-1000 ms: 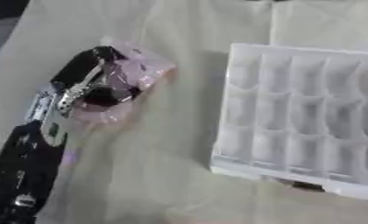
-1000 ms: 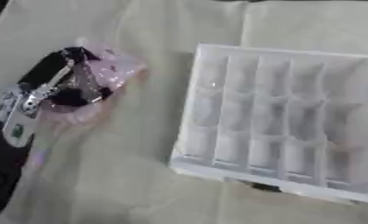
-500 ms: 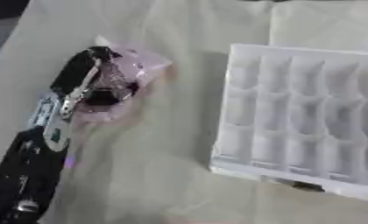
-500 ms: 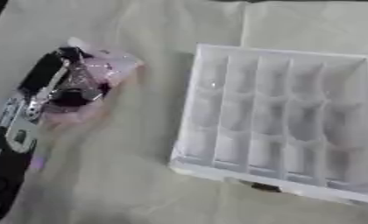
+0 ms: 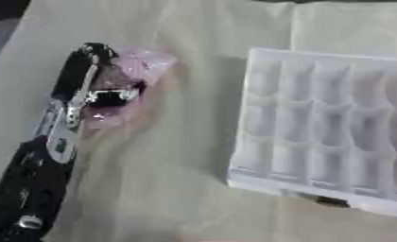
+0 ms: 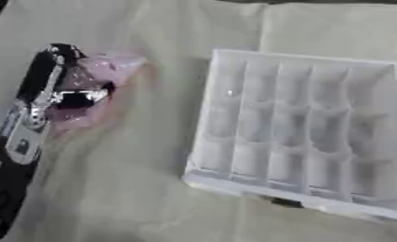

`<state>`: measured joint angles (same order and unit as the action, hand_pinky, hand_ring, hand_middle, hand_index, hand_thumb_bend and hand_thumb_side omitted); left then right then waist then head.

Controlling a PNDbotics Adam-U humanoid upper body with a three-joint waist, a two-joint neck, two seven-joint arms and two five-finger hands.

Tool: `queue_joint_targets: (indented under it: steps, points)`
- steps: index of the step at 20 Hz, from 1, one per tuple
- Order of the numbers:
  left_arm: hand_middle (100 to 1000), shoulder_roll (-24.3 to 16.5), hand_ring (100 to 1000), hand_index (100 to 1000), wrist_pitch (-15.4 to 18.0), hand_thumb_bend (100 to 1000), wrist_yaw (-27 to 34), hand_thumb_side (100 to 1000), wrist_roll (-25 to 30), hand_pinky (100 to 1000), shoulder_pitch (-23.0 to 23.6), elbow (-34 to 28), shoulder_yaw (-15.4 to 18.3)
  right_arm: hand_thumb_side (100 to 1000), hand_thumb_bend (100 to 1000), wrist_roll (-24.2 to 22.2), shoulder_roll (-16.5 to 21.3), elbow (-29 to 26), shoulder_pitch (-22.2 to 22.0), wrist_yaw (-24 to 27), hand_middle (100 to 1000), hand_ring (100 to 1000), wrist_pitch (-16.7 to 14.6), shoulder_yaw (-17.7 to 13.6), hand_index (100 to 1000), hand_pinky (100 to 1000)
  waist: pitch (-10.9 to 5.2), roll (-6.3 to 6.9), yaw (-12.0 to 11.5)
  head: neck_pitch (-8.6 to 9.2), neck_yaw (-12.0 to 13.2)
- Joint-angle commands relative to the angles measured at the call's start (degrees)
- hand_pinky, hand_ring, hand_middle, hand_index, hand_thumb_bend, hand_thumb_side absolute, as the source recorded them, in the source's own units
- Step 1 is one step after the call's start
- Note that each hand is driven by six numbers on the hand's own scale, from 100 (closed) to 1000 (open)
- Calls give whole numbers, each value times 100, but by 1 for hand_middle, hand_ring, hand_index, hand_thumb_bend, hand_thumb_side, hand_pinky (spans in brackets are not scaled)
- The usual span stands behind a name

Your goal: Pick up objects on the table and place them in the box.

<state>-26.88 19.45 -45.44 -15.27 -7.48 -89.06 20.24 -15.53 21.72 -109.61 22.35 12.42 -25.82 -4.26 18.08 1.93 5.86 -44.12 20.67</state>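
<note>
A small pink, see-through bag (image 5: 140, 75) lies on the cream cloth at the upper left. My left hand (image 5: 86, 90) comes up from the lower left and lies along the bag's left side, its fingers curled onto the bag. The white box (image 6: 305, 151), divided into several compartments, sits at the right, apart from the hand and bag. Its compartments look empty. My right hand shows in neither view.
A cream cloth (image 5: 168, 189) covers the table. A dark area (image 5: 3, 9) lies past the table's edge at the upper left corner. A small dark tab (image 6: 286, 203) sticks out under the box's near wall.
The left hand and the pink bag have shifted a little toward the upper left; the fingers have closed in on the bag. The box has stayed where it was.
</note>
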Motion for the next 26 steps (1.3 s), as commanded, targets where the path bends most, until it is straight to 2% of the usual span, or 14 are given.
queue_joint_targets:
  steps: [1,11,15,16,20,26]
  points:
    - [100,-527,100,108,71,506,460,100,5,100,29,-153,-108,905,421,2,69,-106,10,18,550,600,25,-23,634,489,-141,-2,-26,0,35]
    - [100,-1384,100,109,337,484,1601,100,152,100,-23,-91,-228,911,420,-41,116,-48,14,30,550,600,35,23,634,488,-235,55,-52,0,-14]
    - [100,-1583,100,111,387,498,1718,100,171,100,-81,-153,-227,913,420,-55,134,-28,22,34,550,600,33,33,634,488,-252,79,-34,0,-34]
    - [100,-1620,100,111,394,475,1733,100,164,100,-105,-181,-228,918,420,-56,138,-24,27,35,550,599,31,36,634,487,-256,84,-26,0,-39]
    - [100,-1731,100,112,417,505,1799,100,164,100,-197,-360,-278,915,420,-62,145,-6,41,38,550,599,28,43,634,487,-265,96,-1,0,-43]
    - [100,-1874,100,117,484,521,1942,100,409,100,-409,-794,-560,918,420,-62,139,37,43,30,551,599,21,30,634,488,-287,89,53,0,8]
